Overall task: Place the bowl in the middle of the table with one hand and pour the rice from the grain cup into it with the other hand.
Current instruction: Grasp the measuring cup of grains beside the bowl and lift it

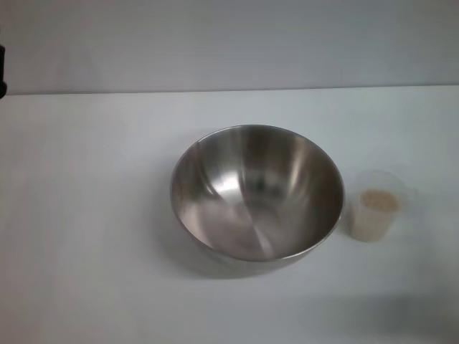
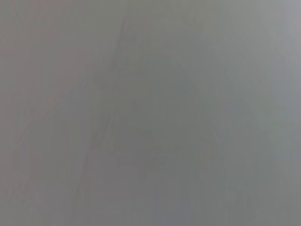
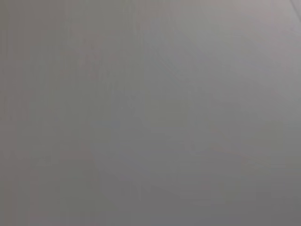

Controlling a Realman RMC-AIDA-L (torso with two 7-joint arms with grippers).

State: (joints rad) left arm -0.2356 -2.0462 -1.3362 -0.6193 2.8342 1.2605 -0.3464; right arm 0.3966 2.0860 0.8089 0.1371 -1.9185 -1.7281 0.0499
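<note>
Neither gripper shows in any view, so nothing can be placed relative to one, and whether either is released or clenched cannot be told. Head view: the bowl point(image 1: 257, 192) sits upright on the table point(image 1: 86, 215), roughly mid-table and a bit toward the robot's right, shiny steel inside, nothing in it. The cup point(image 1: 374, 205) stands upright just beside the bowl on the robot's right side, close to the bowl's rim but whether they touch cannot be told. The cup holds the rice point(image 1: 378, 201), a pale beige grainy mass filling most of it (the level sits a little under the lip). The cup is clear plastic and much smaller than the bowl. The table's straight far edge meets the grey wall point(image 1: 229, 43) behind. A small dark object point(image 1: 2, 70) pokes in at the head view's left border by the table's far edge; too little shows to say what it is. Both wrist views show only a plain grey blurred surface with faint streaks, with no fingers, bowl or cup visible in them.
</note>
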